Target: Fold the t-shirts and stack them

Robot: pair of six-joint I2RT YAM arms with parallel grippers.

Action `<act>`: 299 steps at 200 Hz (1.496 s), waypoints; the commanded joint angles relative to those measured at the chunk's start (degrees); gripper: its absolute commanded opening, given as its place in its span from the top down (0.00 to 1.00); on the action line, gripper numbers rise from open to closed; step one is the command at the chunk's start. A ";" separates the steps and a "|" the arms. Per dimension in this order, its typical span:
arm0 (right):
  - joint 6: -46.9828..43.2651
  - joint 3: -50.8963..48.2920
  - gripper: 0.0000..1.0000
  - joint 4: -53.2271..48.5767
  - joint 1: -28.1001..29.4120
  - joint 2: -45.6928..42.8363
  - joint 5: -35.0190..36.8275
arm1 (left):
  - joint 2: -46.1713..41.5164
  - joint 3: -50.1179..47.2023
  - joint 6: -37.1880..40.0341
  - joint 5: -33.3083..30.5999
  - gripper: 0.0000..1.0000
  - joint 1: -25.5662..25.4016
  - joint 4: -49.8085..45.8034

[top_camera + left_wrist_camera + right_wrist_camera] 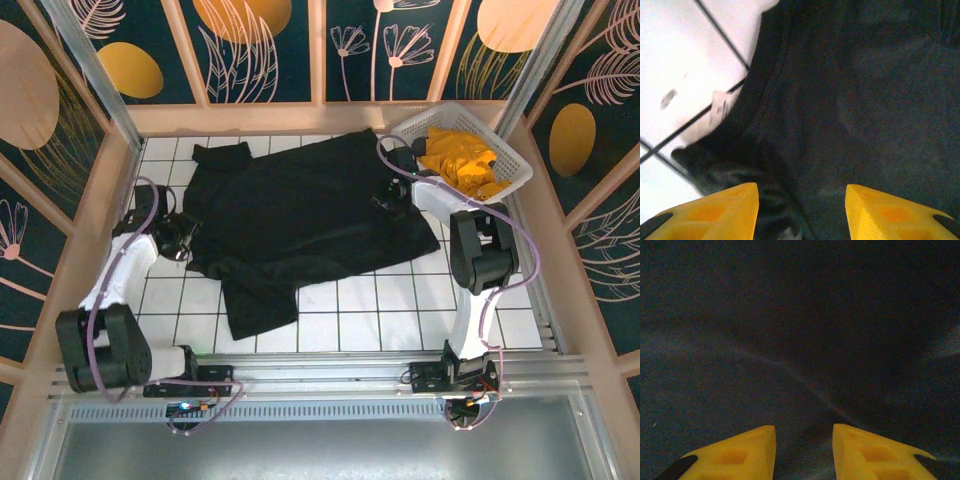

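Black t-shirt (300, 220) under both jaw pairs: left gripper (801, 195) parted at its left edge, right gripper (804, 430) narrowly parted on upper-right cloth, no pinch seen. Shirt spread mid-frame, unfolded. Orange t-shirts (462, 160) in basket (517, 170), upper right — stack not begun.

The white tiled table (380, 310) carries a large black cloth t-shirt (300, 215), which lies spread out across its middle and left part. A white plastic lattice basket (500, 143) stands at its far right corner.
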 commanded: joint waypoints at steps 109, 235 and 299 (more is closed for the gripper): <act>-5.35 -3.90 0.64 2.01 2.86 -0.71 -5.55 | 7.14 -5.60 -1.47 -5.21 0.29 -3.63 1.95; -4.19 -1.41 0.63 -0.65 3.24 5.83 -9.12 | 23.36 8.61 16.19 -13.58 0.96 5.44 15.14; -7.79 -3.91 0.57 -1.62 3.28 -3.84 -4.34 | 10.27 5.94 9.96 -22.47 0.43 -0.72 -3.19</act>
